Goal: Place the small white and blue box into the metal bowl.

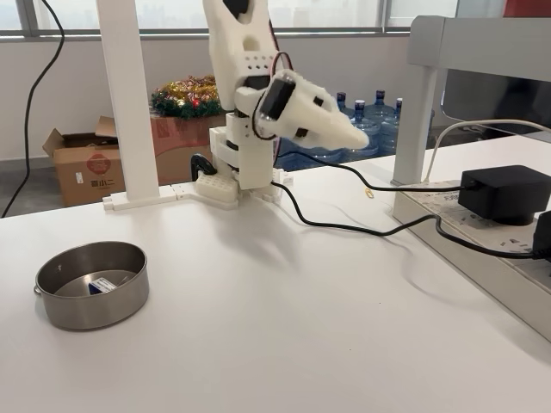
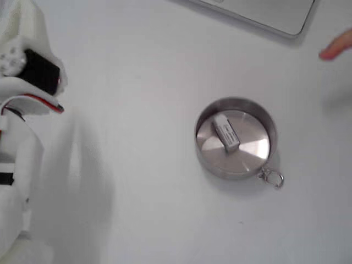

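A small box (image 2: 226,132) is lying inside a metal bowl (image 2: 264,118), half hidden by its wall in a fixed view (image 1: 105,285). The gripper (image 1: 357,138), fingers pressed together, is hanging far off above open table (image 1: 284,327).

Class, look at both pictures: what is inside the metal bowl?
The small box lies flat on the floor of the metal bowl, in both fixed views. Nothing else shows inside. In a fixed view the near wall covers the box's lower part.

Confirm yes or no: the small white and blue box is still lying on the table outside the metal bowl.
No: in both fixed views the small white and blue box lies on the floor of the metal bowl, inside its rim.
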You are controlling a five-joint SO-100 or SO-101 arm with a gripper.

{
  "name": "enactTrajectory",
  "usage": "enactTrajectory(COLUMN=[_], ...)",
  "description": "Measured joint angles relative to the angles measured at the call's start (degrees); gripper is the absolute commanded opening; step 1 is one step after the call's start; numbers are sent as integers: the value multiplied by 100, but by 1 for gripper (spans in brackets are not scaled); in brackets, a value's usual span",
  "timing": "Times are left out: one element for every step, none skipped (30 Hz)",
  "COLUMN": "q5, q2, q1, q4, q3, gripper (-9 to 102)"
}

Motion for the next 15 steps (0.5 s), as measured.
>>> enactTrajectory(q5=[-554,-1055,-1450,-1811,-2215,-2522,-2804,-3085,-3287,-3428,-3524,-3586,-3630,-3656,-3674], q2=[246,519,703,879,1178,1547,1934,2417,2927,3331,3683,4087,4500,4799,5106], q1=[-105,-158,-176,-193,-237,-290,-325,-316,-299,-290,-281,-290,-360,-466,-554], q4=[290,606,844,1090,1485,1907,2382,2971,3560,4131,4746,5309,5889,6425,6961], q3=[9,9,18,18,35,44,62,79,105,132,149,149,149,149,149], gripper=[-4,-4,-4,-4,-4,-4,-4,-4,-4,-4,-4,-4,-4,-4,-4])
